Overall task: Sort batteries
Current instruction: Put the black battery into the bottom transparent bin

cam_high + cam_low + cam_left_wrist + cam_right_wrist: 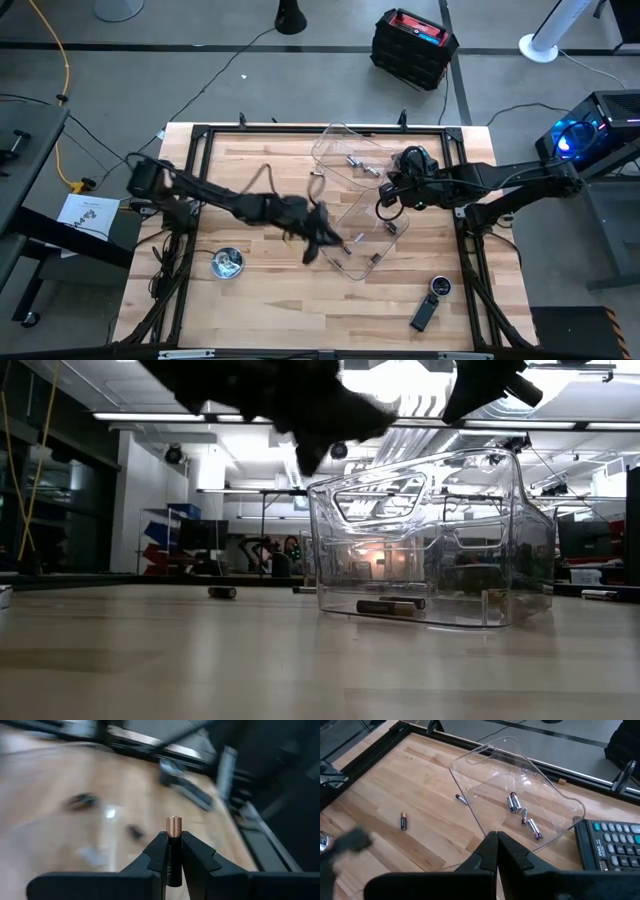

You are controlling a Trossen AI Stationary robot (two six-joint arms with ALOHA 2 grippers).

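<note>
Left hand [170, 851] pinches a copper-tipped battery [173, 851], carried above the table beside the near clear tray [372, 240]. Next: lower into the tray, release. Right hand [496, 851] closed, empty, over the far tray.

One dark battery [173, 851] with a copper end stands pinched between the left fingers [154, 854], several lie in two clear trays [555, 800], and two more lie on the surface [380, 785].

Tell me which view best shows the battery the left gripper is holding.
Left wrist view: the battery stands pinched between the left gripper's fingers, copper end out. High and low views show only the blurred arm; the right wrist view doesn't show it.
</note>
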